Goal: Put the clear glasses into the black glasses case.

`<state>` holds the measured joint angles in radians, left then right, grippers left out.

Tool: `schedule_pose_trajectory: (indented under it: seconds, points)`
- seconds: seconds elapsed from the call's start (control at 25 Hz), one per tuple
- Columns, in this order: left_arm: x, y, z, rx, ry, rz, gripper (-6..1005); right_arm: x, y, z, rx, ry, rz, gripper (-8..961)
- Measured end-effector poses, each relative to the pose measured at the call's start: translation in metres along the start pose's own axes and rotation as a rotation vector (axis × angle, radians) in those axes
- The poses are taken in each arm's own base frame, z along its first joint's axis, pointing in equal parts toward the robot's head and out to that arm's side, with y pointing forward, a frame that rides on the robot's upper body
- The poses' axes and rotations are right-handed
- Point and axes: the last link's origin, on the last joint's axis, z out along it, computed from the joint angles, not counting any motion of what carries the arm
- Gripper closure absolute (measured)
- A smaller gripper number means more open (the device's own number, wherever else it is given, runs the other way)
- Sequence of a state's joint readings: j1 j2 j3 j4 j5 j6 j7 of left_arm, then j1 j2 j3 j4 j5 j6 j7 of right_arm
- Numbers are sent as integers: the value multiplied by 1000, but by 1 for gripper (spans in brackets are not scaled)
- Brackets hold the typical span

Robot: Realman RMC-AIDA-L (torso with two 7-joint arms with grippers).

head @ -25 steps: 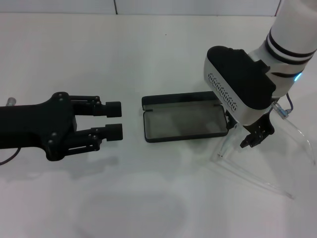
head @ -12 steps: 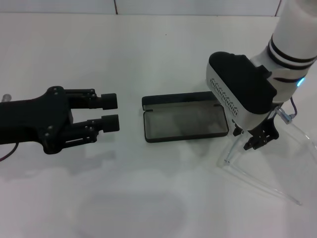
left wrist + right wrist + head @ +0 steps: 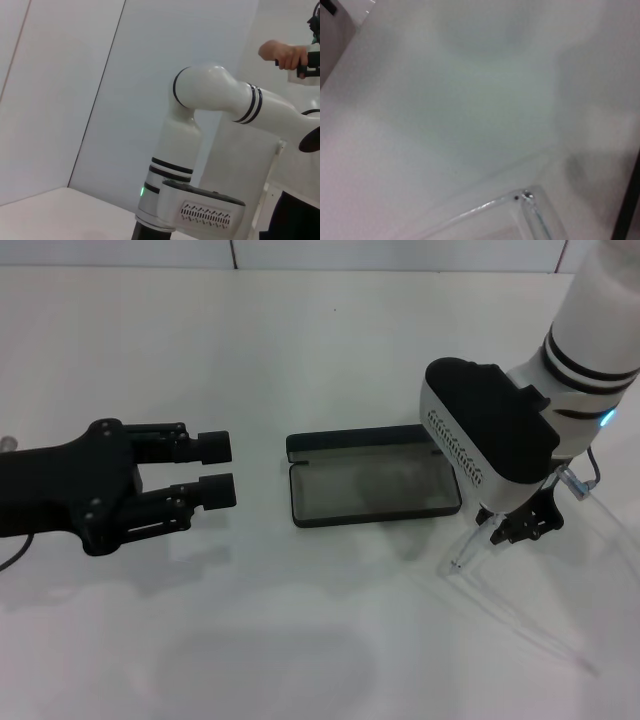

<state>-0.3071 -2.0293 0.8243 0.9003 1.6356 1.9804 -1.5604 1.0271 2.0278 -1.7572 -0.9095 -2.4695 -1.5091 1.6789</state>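
Observation:
The black glasses case (image 3: 365, 488) lies open in the middle of the table, its grey lining bare and its lid (image 3: 355, 440) standing up along the far side. My right gripper (image 3: 522, 527) is just right of the case and is still closing on the clear glasses (image 3: 470, 548). One of their thin temple arms slants down to the table, and another runs off toward the near right. A clear hinge corner of the glasses (image 3: 525, 196) shows in the right wrist view. My left gripper (image 3: 220, 469) hovers open and empty to the left of the case.
The white tabletop (image 3: 300, 640) runs to a far edge (image 3: 300, 268) against a wall. In the left wrist view the right arm (image 3: 200, 150) fills the middle, and a person's hand (image 3: 277, 52) holds a device in the background.
My right gripper has barely moved, and the glasses are still about where they were. My left gripper has drawn back to the left, away from the case.

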Motion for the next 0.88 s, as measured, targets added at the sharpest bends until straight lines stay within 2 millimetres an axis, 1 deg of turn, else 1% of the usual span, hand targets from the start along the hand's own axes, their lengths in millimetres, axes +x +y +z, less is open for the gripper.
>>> schedule_pose_trajectory:
  seconds: [0.12,0.32,0.52,0.56,0.76,0.88]
  points:
    - [0,0,-2,9,8,-1,537,0,2,0,-7,-5,19,750]
    - [-2,1,-6,30,25,-4,537,-4,5,-4,-7,-22,37,771]
    - [-4,3,-9,37,29,-11,537,-6,15,-8,-21,-31,44,840]
    - [-4,4,-9,37,30,-12,537,-6,17,-10,-23,-35,48,840]
    - [-3,5,-10,36,44,-9,537,0,35,-30,-9,-117,101,839]
    - [2,5,-9,33,83,8,537,12,44,-47,46,-203,172,839]
